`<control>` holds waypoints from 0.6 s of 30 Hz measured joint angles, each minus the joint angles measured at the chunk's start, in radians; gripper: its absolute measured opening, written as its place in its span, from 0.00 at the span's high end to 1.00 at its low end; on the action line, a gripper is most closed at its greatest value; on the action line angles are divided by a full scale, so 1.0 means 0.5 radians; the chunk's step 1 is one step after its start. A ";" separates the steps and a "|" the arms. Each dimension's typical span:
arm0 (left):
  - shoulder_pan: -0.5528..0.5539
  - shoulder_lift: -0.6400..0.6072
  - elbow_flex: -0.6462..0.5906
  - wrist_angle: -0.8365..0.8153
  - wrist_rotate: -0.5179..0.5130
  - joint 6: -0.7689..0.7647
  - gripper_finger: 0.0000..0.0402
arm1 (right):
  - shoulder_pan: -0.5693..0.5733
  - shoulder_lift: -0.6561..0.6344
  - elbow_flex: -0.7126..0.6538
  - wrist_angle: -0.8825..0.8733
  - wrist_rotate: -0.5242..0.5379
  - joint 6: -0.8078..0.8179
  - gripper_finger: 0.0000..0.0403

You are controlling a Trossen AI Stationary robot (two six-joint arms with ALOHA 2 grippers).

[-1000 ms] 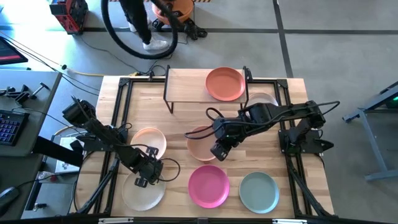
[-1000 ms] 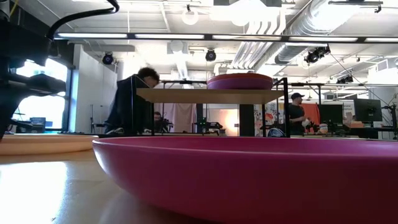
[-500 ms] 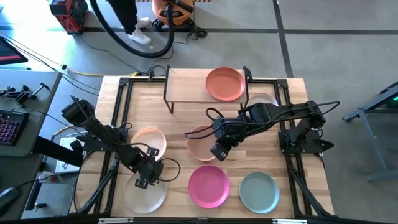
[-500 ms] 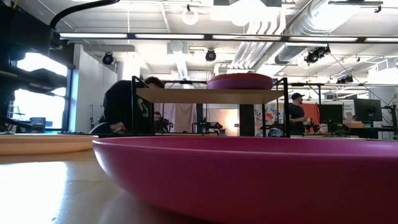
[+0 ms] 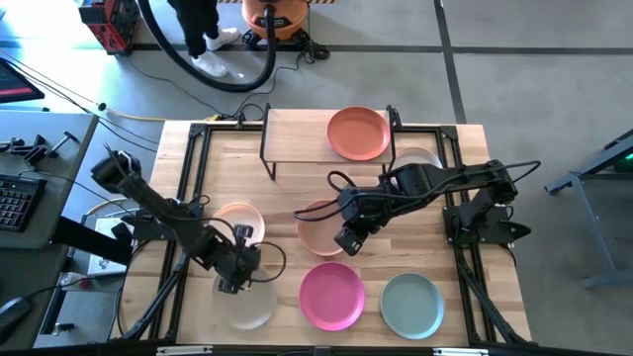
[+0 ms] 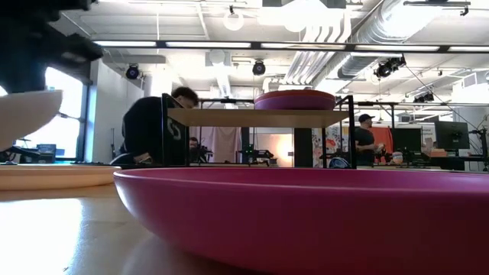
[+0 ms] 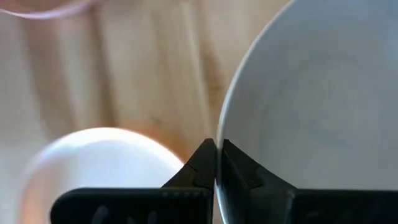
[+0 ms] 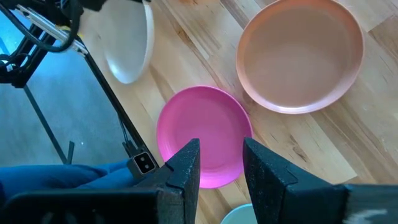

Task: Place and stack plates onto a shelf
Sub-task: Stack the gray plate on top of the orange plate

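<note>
Left gripper [image 7: 216, 163] clamped on rim of round white matte plate [image 5: 240, 302], lifted clear of wooden tabletop [image 5: 287, 193], edge-held for carrying. Right gripper [image 8: 219, 163] parted, empty, above tan-pink plate. Light-wood shelf [image 5: 297, 133] holds terracotta plate [image 5: 357, 133].

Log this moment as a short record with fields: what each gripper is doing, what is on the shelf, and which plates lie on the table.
left gripper: left gripper shut on the rim of the white plate, which is lifted and tilted
right gripper: right gripper open, hovering above the tan-pink plate
shelf: shelf holds the terracotta plate
table: tan-pink plate, magenta plate, pale teal plate, cream plate
background: person beyond the table
</note>
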State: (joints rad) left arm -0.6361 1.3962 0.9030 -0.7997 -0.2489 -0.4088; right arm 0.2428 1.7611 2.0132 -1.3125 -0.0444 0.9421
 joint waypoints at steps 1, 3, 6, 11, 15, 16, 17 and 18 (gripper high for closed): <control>0.015 -0.017 0.022 -0.035 -0.037 -0.002 1.00 | 0.000 0.000 0.000 0.000 0.000 0.000 0.76; 0.050 -0.056 0.064 -0.086 -0.096 -0.011 1.00 | 0.000 0.000 0.000 0.000 0.001 -0.001 0.76; 0.111 -0.103 0.122 -0.162 -0.182 -0.015 1.00 | 0.000 0.000 0.000 0.000 0.033 -0.016 0.76; 0.236 -0.186 0.223 -0.264 -0.363 -0.084 1.00 | 0.002 0.000 0.000 0.000 0.155 -0.100 0.75; 0.350 -0.239 0.291 -0.307 -0.538 -0.148 1.00 | 0.005 0.000 0.000 0.000 0.287 -0.187 0.75; 0.377 -0.250 0.307 -0.316 -0.582 -0.160 1.00 | 0.005 0.000 0.000 0.000 0.319 -0.213 0.75; 0.405 -0.257 0.324 -0.317 -0.622 -0.170 1.00 | 0.005 0.000 0.000 0.000 0.346 -0.227 0.75; 0.438 -0.265 0.343 -0.315 -0.656 -0.171 1.00 | 0.005 0.000 0.000 0.000 0.371 -0.242 0.75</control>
State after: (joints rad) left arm -0.4172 1.2638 1.0748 -0.9569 -0.5770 -0.4944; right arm 0.2451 1.7611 2.0132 -1.3125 0.1413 0.8212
